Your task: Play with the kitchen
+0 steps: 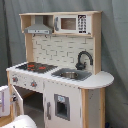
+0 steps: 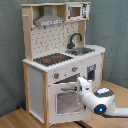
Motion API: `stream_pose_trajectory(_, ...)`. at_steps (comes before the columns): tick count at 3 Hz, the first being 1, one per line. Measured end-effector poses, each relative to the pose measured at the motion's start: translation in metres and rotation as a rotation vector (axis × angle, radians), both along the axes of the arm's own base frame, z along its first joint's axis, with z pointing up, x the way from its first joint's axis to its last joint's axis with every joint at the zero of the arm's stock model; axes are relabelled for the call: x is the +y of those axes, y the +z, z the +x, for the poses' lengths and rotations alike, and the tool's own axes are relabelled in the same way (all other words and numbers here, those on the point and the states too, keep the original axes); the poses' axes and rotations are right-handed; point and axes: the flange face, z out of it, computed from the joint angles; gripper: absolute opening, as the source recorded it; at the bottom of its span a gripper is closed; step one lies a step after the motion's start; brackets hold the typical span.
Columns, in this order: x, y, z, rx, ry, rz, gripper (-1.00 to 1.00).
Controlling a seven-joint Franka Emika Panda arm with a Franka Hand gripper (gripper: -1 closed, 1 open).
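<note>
While the gripper point(image 2: 79, 83) meets the kitchen point(image 2: 60, 50) at lower centre, oven-door work seems underway; a pull outward next; finger spread unclear.

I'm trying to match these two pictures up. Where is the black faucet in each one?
First exterior view: the black faucet stands right of centre, behind the sink.
Second exterior view: the faucet is above centre, toward the second exterior view's right.
Shared landmark: the red-ringed hob beside the sink.
</note>
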Motion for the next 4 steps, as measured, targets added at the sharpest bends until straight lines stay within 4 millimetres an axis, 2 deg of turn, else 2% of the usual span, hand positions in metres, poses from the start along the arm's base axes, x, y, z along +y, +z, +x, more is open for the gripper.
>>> stream_pose_trajectory(2, 0.033, -0.001, -0.026, -0.011, -0.044, 0.000, -1.00)
stream_pose_trajectory(3, 0.048, -0.005, -0.026, -0.014, -0.035, -0.025, -1.00)
stream_pose_trajectory(4, 0.049, -0.006, -0.024, -0.012, -0.034, -0.026, 1.00)
